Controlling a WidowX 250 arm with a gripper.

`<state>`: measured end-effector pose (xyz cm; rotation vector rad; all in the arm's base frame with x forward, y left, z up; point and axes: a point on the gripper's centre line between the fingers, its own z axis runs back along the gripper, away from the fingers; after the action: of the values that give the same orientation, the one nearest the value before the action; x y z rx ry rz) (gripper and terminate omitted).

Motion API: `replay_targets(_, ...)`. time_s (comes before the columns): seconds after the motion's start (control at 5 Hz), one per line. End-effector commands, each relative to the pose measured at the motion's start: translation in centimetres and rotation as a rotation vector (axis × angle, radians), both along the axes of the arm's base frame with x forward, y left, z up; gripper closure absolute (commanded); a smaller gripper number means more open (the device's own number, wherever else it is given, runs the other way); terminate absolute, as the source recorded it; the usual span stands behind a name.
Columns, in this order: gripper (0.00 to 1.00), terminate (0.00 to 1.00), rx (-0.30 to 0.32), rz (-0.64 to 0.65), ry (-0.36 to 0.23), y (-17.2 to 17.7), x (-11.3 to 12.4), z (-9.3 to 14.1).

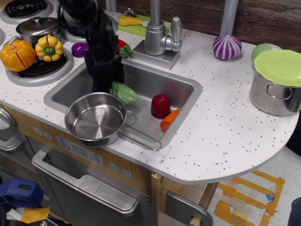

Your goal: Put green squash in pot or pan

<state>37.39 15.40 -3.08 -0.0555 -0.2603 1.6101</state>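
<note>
The black end effector (107, 77) reaches down into the sink (181, 89) at its back left part, right at the left end of the green squash (124, 92). That end of the squash is hidden behind the dark fingers, and I cannot tell whether they are pinching it or only resting against it. The squash sits inside the sink, tilted, with its visible end pointing right and down, just behind the rim of the pan (95, 118). The pan rests on the front left edge of the sink, its bowl bare and shiny, and its thin wire handle (141, 135) runs to the right along the sink's front lip. Also in the sink are a dark red cup (160, 106) and an orange carrot (169, 120), lying just beside each other, right of the squash. On the speckled surface (225, 127), a purple striped onion (226, 47) sits behind the sink and a big steel pot with a green lid (277, 80) stands at the far right.
</note>
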Motion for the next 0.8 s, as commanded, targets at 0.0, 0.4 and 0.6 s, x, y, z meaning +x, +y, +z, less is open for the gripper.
replay_targets(0.0,1.0,0.0,0.074,0.013,0.002,1.0,0.2,7.0)
replay_targets(0.4,1.0,0.0,0.131,0.094,0.076,-0.2,-3.7,11.0)
replay_targets(0.6,1.0,0.0,0.14,0.144,0.078,-1.2,-5.3,11.9)
